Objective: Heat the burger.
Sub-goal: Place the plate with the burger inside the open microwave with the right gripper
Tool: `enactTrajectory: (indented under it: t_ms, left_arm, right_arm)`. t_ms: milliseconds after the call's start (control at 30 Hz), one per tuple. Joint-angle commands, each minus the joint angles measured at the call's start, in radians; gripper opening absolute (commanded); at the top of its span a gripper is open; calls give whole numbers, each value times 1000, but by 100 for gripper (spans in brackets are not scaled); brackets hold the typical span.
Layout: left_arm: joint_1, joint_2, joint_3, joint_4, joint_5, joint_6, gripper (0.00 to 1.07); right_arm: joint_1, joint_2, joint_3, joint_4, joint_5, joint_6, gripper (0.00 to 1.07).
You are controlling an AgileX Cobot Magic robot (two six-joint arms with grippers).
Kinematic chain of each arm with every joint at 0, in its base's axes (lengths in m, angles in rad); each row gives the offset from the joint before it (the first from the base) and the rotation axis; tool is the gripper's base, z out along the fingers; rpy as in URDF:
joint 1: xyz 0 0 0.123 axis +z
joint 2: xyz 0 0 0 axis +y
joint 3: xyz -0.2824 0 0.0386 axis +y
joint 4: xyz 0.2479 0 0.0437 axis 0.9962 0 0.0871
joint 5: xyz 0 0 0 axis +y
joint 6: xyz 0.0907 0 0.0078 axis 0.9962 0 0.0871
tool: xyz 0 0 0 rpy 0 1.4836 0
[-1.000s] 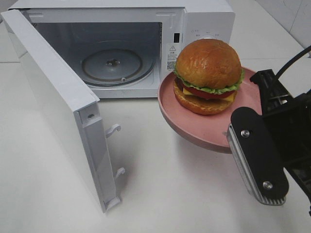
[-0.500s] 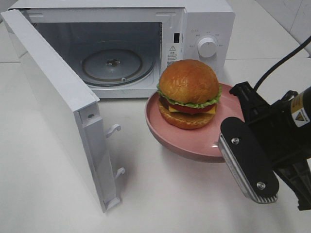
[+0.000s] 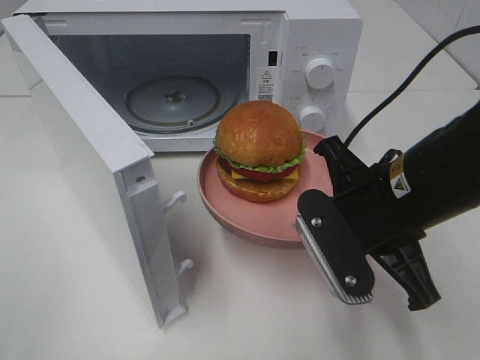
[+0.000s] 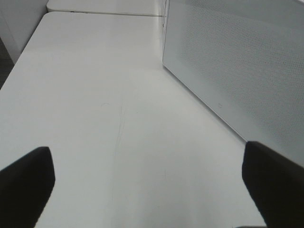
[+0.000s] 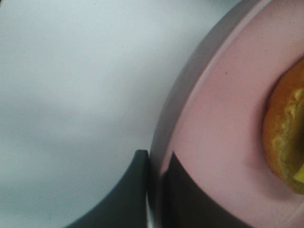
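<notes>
The burger (image 3: 260,150), with a glossy brown bun, lettuce and red and yellow layers, sits on a pink plate (image 3: 251,217). The plate hangs just in front of the open microwave (image 3: 319,26). My right gripper (image 3: 319,191) is shut on the plate's right rim. In the right wrist view its dark fingertips (image 5: 135,190) pinch the rim of the plate (image 5: 213,142), with the burger (image 5: 285,137) at the edge. My left gripper (image 4: 149,190) stands open over bare table, beside the microwave door (image 4: 237,71).
The microwave door (image 3: 82,142) swings out to the left, its latch hooks facing the table. A glass turntable (image 3: 172,101) lies inside the cavity. Two white knobs (image 3: 320,73) sit on the control panel, behind the plate. A black cable runs off at the upper right.
My right gripper has carried the plate and burger leftward and lower, from in front of the control panel toward the cavity opening. The left gripper has not moved.
</notes>
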Motion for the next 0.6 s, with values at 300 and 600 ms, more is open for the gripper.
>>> enactTrajectory:
  t_ms: [300,600]
  left_arm:
    - [-4,-15,2,3,-13,0,100]
    - [-4,-15,2,3,-13,0,100]
  right_arm:
    - [-3,156,-166,-2,-71,-6,0]
    - [-3,247,-261,-2,-63,-6,0]
